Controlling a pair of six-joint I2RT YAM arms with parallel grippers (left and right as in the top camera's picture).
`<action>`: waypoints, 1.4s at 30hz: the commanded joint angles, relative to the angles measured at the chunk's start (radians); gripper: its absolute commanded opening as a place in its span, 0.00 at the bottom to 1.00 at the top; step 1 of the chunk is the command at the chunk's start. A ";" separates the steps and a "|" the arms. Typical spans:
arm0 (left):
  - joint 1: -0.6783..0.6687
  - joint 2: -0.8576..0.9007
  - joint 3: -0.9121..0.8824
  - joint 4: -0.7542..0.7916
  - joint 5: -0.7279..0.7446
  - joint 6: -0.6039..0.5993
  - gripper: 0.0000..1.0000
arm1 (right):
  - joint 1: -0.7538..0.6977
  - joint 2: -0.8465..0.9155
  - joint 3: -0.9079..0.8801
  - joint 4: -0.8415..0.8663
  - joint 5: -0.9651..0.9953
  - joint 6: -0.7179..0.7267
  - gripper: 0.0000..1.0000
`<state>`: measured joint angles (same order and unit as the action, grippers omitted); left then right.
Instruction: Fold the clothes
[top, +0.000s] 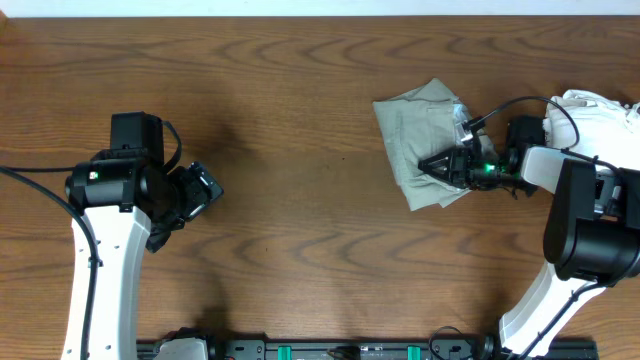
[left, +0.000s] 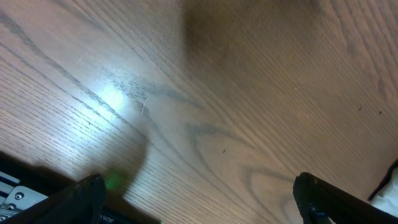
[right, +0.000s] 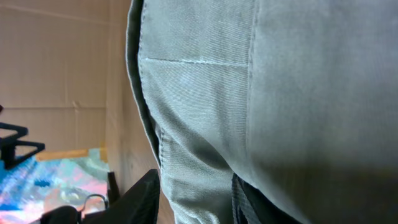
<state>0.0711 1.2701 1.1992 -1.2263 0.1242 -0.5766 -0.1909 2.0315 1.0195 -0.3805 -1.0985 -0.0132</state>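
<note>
A brown wood-grain surface (top: 300, 120) fills the overhead view, with one robot arm at each side.

The clothes (top: 415, 140), a wrinkled grey-green garment bunched into a rough square, lie on the right half of the surface, toward the far edge. A pale whitish patch of lining shows at its right side.

The right tool (top: 430, 165) rests over the near right part of the clothes, pointing left. In the right wrist view the grey-green fabric (right: 261, 93) fills about the right two thirds of the picture, its seams and stitching plain. The two dark fingers (right: 143, 199) sit fairly close together at the bottom edge, with a fold of the fabric between them.

A heap of white cloth (top: 590, 115) lies at the right edge of the surface, behind the right arm.

The left tool (top: 203, 188) is well apart from the clothes, over bare wood on the left half. In the left wrist view its fingers (left: 87, 199) stand wide, one in each lower corner, with nothing between them.
</note>
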 joint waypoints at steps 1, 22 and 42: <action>0.005 0.004 -0.003 -0.002 -0.002 -0.005 0.98 | -0.025 0.012 -0.002 -0.003 0.034 0.010 0.36; 0.005 0.004 -0.003 0.002 -0.002 -0.005 0.98 | 0.020 -0.503 0.031 -0.069 0.781 0.219 0.46; 0.005 0.004 -0.005 0.013 -0.002 -0.005 0.98 | 0.020 -0.278 0.034 0.123 1.102 0.206 0.47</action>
<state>0.0711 1.2701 1.1992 -1.2118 0.1242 -0.5766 -0.1738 1.7550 1.0523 -0.2642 -0.0689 0.2268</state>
